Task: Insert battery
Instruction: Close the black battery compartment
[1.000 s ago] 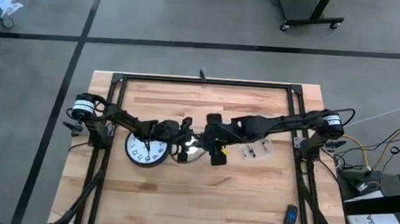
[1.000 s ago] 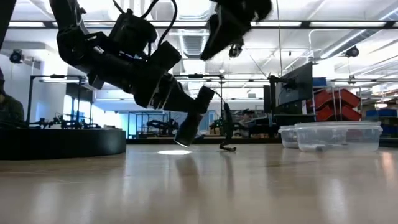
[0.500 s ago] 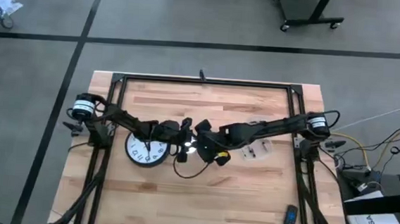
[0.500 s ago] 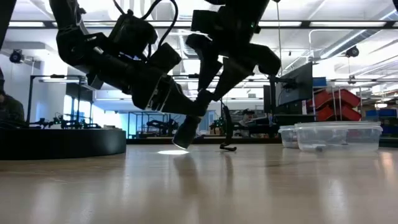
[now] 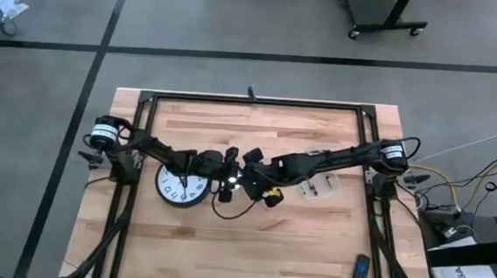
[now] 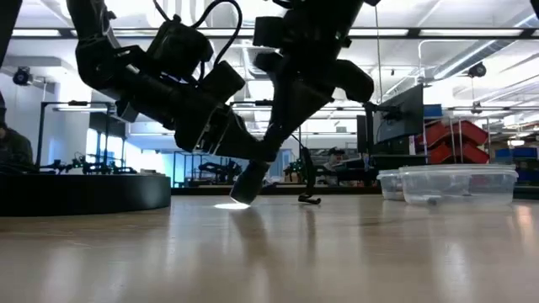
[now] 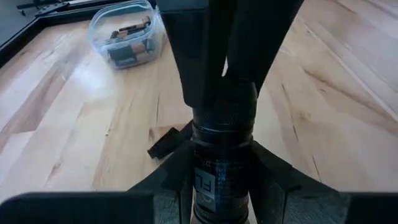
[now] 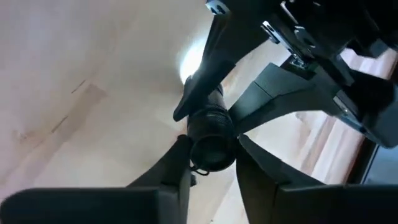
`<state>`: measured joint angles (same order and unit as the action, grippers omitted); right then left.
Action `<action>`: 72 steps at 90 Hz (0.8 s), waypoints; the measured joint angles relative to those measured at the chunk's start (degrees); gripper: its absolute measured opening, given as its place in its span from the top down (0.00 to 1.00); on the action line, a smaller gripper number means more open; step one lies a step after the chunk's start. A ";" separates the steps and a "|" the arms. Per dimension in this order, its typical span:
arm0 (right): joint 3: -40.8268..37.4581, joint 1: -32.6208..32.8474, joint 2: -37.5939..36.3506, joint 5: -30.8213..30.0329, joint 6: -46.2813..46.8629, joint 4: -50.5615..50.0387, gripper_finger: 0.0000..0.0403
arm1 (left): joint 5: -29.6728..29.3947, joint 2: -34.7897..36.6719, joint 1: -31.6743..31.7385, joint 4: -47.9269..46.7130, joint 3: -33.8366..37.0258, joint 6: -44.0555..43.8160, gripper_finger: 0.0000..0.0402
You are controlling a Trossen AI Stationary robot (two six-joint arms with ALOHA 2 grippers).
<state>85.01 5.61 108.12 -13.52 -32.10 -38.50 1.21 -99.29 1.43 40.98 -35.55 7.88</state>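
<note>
Black and ribbed, the flashlight (image 7: 222,134) looks to us like a stiff, fairly light metal tube, held above the table's middle just right of the clock (image 5: 179,187). Our left gripper (image 7: 221,180) is clamped on its body; the right gripper (image 8: 208,163) closes around its end, the sensible hold on a possibly slippery barrel.

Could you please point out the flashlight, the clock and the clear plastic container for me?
flashlight (image 7: 222,134), left wrist view, on its dark ribbed barrel.
clock (image 5: 179,189), high view, on its white face.
clear plastic container (image 7: 127,28), left wrist view, on its rim.
</note>
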 joint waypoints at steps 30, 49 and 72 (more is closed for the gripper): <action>-0.02 -0.35 1.08 0.06 41.79 2.12 0.88 | -0.71 -0.03 0.06 -0.14 0.07 0.09 0.77; -0.08 1.13 1.44 2.58 48.41 2.09 0.97 | 0.48 -0.23 -0.17 -1.06 0.09 0.34 0.78; 2.91 1.38 -3.20 3.15 40.84 -0.76 0.91 | -0.49 0.09 -0.06 -0.03 -0.07 0.11 0.78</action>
<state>87.92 6.98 104.92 -10.37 8.74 -39.26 0.73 -99.20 1.37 40.94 -35.62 7.98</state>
